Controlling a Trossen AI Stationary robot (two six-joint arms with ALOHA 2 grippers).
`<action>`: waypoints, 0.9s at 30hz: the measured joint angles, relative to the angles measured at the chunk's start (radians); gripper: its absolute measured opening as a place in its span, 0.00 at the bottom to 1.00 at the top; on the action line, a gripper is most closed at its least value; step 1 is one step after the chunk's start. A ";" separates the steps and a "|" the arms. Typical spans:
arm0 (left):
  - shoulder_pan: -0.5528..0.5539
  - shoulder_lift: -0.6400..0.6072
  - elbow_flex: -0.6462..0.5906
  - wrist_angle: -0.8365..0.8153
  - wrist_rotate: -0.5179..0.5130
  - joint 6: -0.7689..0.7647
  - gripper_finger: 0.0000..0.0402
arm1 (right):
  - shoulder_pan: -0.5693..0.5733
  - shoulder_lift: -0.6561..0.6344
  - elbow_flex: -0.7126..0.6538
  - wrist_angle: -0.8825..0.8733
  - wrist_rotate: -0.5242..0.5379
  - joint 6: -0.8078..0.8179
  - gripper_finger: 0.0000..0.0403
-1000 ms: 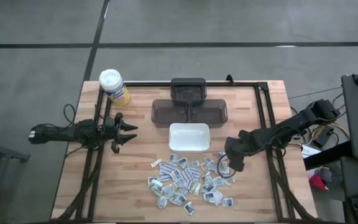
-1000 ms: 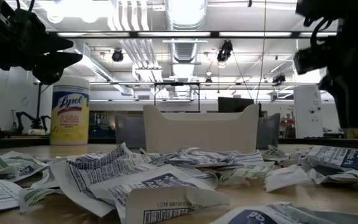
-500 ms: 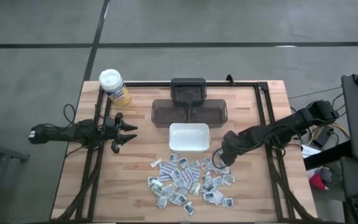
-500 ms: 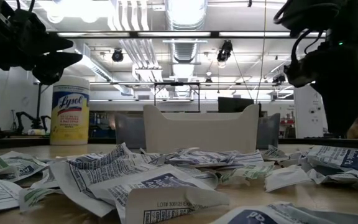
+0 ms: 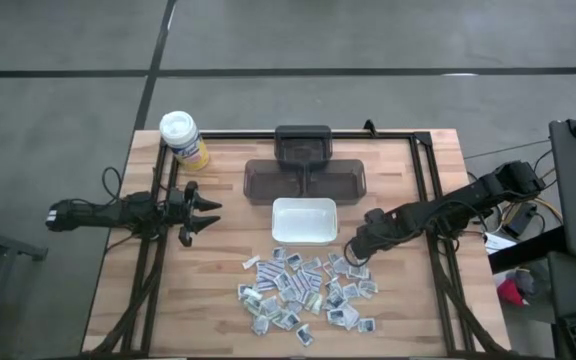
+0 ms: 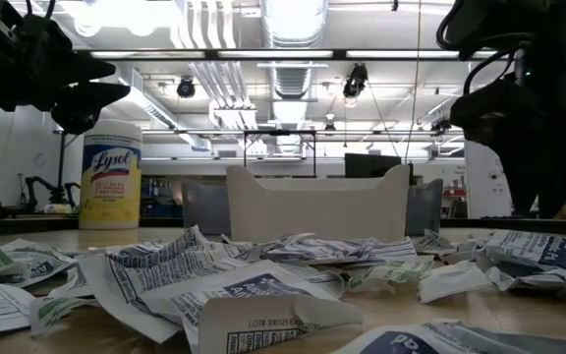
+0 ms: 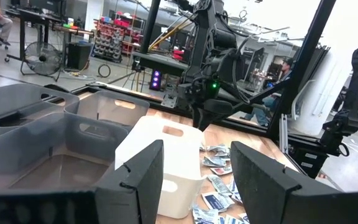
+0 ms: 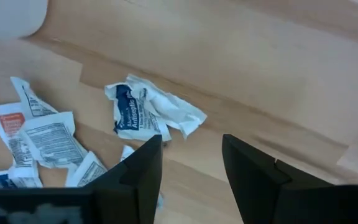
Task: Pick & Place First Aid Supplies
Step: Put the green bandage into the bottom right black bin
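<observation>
light: I see even overhead light, soft shadows | glare: ceiling strip lights bloom white in low view | focus: nearest packets blurred | wrist views: my dark fingers soft-edged

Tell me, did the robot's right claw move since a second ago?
Yes. The right gripper, fingers open, has slid along the table toward the white tray, and now hangs over the edge of the packets nearest that tray's corner.
</observation>
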 joint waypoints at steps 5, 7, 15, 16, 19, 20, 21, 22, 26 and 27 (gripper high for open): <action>0.000 0.000 0.000 0.000 0.000 0.000 0.46 | 0.000 0.000 -0.007 0.008 -0.002 0.045 0.37; 0.000 0.000 0.000 0.000 0.000 0.003 0.46 | 0.000 0.000 -0.017 0.035 -0.002 0.046 0.37; 0.000 0.000 0.000 0.000 0.000 0.005 0.46 | 0.000 0.002 -0.084 0.100 -0.003 0.115 0.39; 0.000 0.000 0.000 0.000 0.000 0.005 0.46 | 0.000 0.002 -0.089 0.111 -0.003 0.121 0.39; 0.000 0.000 0.000 0.000 0.000 0.006 0.46 | 0.000 0.002 -0.096 0.143 -0.003 0.124 0.39; 0.000 0.000 0.000 0.000 0.000 0.006 0.46 | 0.000 0.002 -0.097 0.148 -0.003 0.124 0.39; 0.000 0.000 0.000 0.000 0.000 0.006 0.46 | 0.000 0.002 -0.098 0.150 -0.003 0.125 0.39; 0.000 0.000 0.000 0.000 0.000 0.006 0.46 | 0.000 0.003 -0.100 0.151 -0.003 0.128 0.39; 0.000 0.000 0.000 0.000 0.000 0.006 0.46 | -0.001 0.035 -0.103 0.152 -0.003 0.143 0.38; 0.000 0.000 0.000 0.000 0.000 0.006 0.46 | -0.001 0.049 -0.101 0.151 -0.004 0.145 0.38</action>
